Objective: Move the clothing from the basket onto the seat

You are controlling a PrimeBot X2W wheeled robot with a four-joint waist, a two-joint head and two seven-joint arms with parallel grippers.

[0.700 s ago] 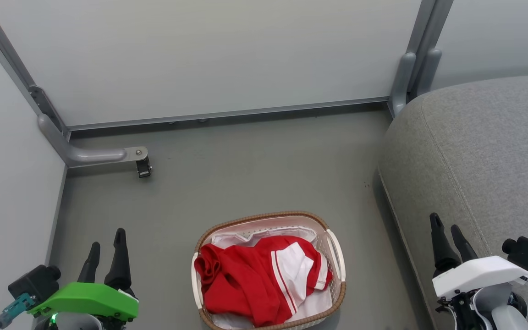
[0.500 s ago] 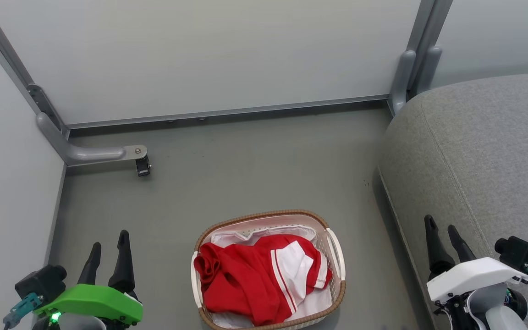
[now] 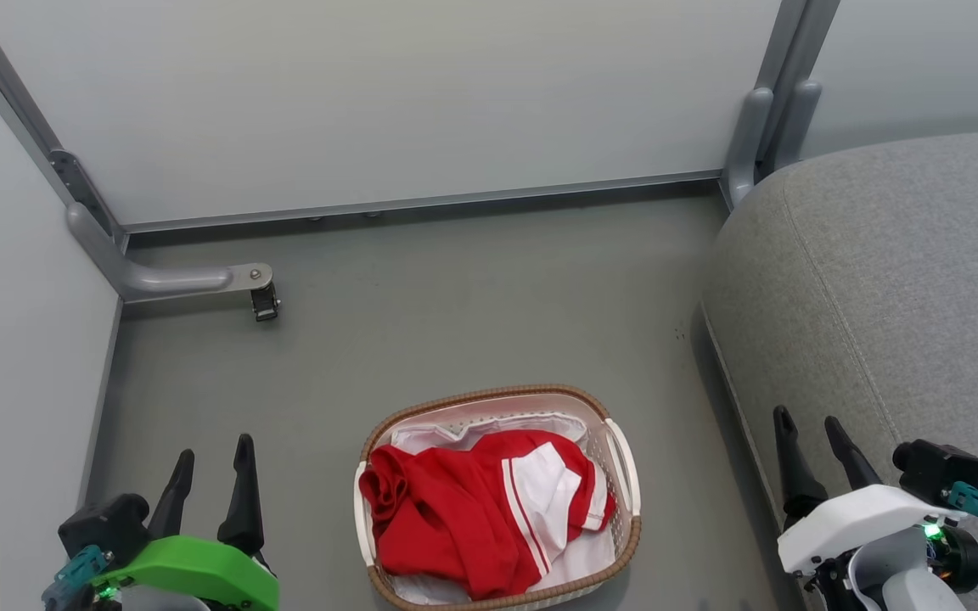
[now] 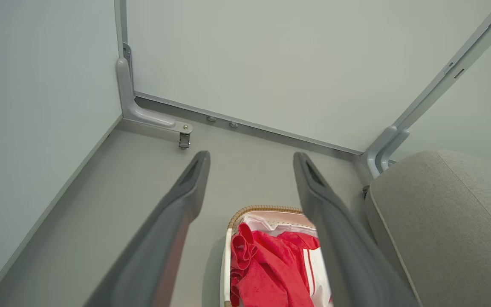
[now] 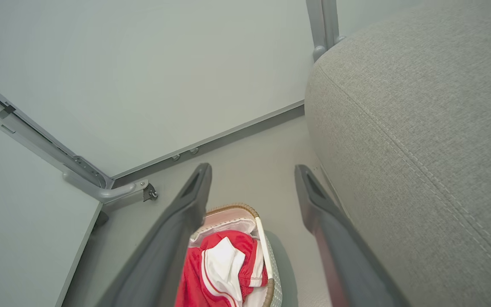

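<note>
The clothing (image 3: 463, 509), red fabric with white panels and thin white stripes, lies bunched in the basket (image 3: 497, 397) on the floor, low in the head view. It also shows between my fingers as the clothing (image 4: 267, 268) and the clothing (image 5: 215, 273). The basket (image 4: 262, 209) has a brown woven rim; the basket (image 5: 235, 209) sits beside the grey seat (image 3: 905, 280). My left gripper (image 3: 213, 450) hangs open at the lower left, apart from the basket. My right gripper (image 3: 807, 420) stands open in front of the seat's edge. Nothing is between either pair of fingers.
Pale partition panels (image 3: 387, 102) close the space at the back and left. A grey metal foot with a small black caster (image 3: 264, 301) juts onto the floor at the back left. Upright grey posts (image 3: 761, 136) stand by the seat's far corner. Open grey floor (image 3: 472, 305) lies beyond the basket.
Both grippers have dropped lower in the head view; the left one has shifted slightly right and the right one slightly left. The basket and clothing lie as before.
</note>
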